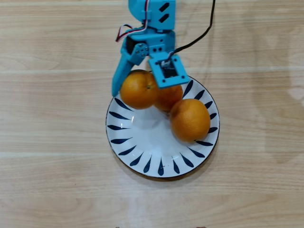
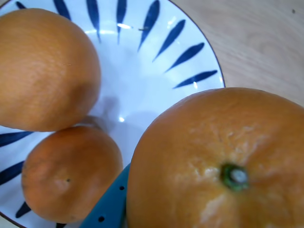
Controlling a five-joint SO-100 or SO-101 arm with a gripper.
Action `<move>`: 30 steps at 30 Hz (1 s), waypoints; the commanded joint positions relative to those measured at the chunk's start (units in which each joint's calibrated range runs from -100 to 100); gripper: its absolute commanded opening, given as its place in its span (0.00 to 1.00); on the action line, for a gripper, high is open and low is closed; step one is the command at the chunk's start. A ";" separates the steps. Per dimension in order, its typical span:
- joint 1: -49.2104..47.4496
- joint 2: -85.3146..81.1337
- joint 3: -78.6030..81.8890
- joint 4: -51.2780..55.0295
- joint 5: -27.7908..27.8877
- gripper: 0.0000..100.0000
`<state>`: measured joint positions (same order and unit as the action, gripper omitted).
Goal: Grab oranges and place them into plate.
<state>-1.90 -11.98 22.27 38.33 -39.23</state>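
Note:
In the overhead view my blue gripper (image 1: 137,93) reaches down from the top and is shut on an orange (image 1: 137,85), holding it over the upper left rim of the white plate (image 1: 142,142) with dark blue leaf strokes. A second orange (image 1: 170,99) lies in the plate, partly under the gripper's mount. A third, larger orange (image 1: 190,119) lies in the plate's right half. In the wrist view the held orange (image 2: 213,161) fills the lower right, green stem dot up, against a blue finger (image 2: 108,207). The other two oranges (image 2: 42,66) (image 2: 71,173) rest on the plate (image 2: 142,80).
The plate stands on a light wooden table (image 1: 256,156). A black cable (image 1: 202,33) runs from the arm toward the top right. Bare wood shows on every side of the plate.

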 commanded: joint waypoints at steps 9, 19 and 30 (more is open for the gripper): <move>-1.49 0.99 1.59 -6.83 -0.03 0.55; -4.87 -8.48 4.13 -0.04 7.97 0.15; -10.76 -41.95 29.66 3.31 30.66 0.15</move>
<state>-12.37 -41.68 43.07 41.52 -12.00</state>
